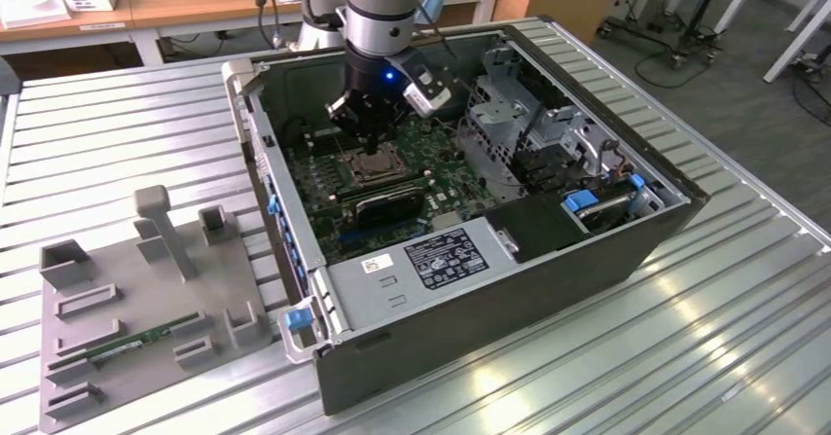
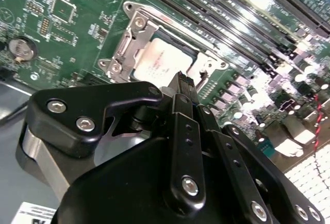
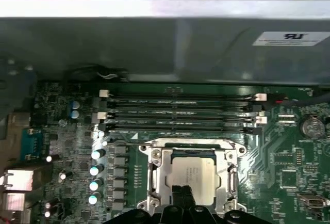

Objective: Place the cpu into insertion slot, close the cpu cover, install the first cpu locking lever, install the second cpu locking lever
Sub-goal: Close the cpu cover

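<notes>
The gripper (image 3: 181,197) has its two black jaws pressed together, holding nothing. Its tips hang just over the near edge of the cpu (image 3: 195,175); whether they touch it cannot be told. The cpu lies flat in the insertion slot (image 1: 368,169), its pale metal face showing through the window of the cpu cover (image 3: 156,175), which lies flat around it. Beyond the slot run long dark memory slots (image 3: 180,113) on the green board. Behind them is the grey wall of the computer case (image 3: 154,43).
</notes>
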`<control>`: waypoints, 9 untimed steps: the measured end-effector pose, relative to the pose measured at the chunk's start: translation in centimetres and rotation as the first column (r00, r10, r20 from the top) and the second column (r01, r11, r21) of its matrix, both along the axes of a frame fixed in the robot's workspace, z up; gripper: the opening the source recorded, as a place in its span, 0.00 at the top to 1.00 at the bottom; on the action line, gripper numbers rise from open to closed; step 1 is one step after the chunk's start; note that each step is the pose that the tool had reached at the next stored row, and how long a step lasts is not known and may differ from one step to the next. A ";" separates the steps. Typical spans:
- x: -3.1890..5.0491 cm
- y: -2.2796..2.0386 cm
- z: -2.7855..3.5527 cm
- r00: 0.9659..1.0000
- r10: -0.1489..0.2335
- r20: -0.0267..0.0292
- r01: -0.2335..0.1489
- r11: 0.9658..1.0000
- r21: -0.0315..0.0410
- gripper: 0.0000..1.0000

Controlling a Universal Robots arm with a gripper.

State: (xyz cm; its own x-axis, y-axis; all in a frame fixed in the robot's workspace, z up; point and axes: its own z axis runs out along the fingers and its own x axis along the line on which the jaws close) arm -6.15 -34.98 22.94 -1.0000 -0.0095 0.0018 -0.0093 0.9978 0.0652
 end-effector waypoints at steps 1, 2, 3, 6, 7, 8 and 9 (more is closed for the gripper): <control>-0.10 -0.09 0.00 1.000 0.003 0.000 -0.003 1.000 0.000 0.89; -0.18 -0.16 -0.01 1.000 0.005 0.000 -0.005 1.000 0.000 0.89; -0.25 -0.21 -0.01 1.000 0.007 0.000 -0.007 1.000 -0.001 0.89; -0.57 -0.26 -0.13 1.000 0.011 0.000 -0.011 1.000 -0.004 0.89; -0.70 -0.26 -0.19 1.000 0.012 0.000 -0.012 1.000 -0.005 0.89; -0.82 -0.27 -0.24 1.000 0.013 0.000 -0.013 1.000 -0.005 0.89; -0.94 -0.27 -0.30 1.000 0.013 0.000 -0.013 1.000 -0.006 0.89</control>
